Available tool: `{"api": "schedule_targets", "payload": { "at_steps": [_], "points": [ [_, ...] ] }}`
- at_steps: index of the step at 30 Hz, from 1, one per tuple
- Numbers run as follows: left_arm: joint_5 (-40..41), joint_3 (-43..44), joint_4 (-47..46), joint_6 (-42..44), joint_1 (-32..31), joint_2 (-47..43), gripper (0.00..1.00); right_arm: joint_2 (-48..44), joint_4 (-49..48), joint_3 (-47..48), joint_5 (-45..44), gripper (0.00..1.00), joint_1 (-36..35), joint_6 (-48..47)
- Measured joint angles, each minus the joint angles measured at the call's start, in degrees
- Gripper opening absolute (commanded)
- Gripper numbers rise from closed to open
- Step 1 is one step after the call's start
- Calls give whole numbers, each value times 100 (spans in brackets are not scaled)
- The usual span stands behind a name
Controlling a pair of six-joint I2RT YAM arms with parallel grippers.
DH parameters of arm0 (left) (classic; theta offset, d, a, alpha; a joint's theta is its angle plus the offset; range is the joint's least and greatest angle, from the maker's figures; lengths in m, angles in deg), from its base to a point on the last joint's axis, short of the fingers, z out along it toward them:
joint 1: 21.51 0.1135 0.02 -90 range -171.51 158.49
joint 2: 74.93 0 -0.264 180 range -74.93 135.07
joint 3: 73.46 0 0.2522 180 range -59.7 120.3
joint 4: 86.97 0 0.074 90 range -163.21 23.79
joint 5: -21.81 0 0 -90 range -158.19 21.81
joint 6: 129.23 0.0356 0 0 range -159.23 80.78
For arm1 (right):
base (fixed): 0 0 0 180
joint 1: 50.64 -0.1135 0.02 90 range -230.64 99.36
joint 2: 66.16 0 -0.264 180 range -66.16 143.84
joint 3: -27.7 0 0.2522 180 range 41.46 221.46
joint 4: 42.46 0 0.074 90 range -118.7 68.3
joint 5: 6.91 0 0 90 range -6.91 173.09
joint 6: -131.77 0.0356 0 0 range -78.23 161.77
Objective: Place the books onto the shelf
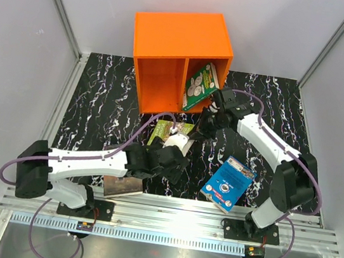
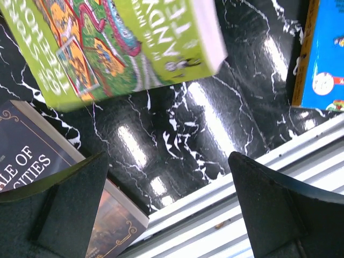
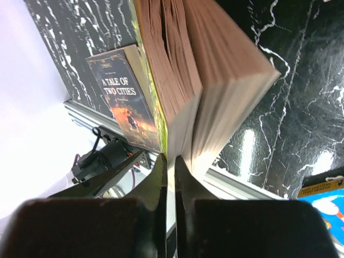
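— What can you read out there?
— From my right wrist, "A TALE OF TWO CITIES" on the cover of the dark brown book (image 3: 122,102). My left wrist catches only "ALE OF" and "CITIES" of it.
— The others?
— "ANDY" in pale letters on the green book (image 2: 123,43); the rest is partly cut off. Print on the blue book (image 2: 325,54) is too small.

Green book (image 1: 202,85) leans tilted inside orange shelf (image 1: 172,36)
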Motion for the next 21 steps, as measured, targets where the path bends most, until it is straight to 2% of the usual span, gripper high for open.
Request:
{"api": "schedule_targets", "payload": {
  "at_steps": [5,12,19,21],
  "points": [
    [470,87,-76,20,-17,398,99,184,258,92,107,0,17,0],
    [1453,599,33,260,-31,1777,99,343,800,455,136,0,22,-125],
    [2330,1088,52,662,-92,2389,99,442,1134,872,216,0,74,-146],
    [2487,1180,7,748,-90,2496,84,457,1176,925,214,0,122,-144]
  ]
}}
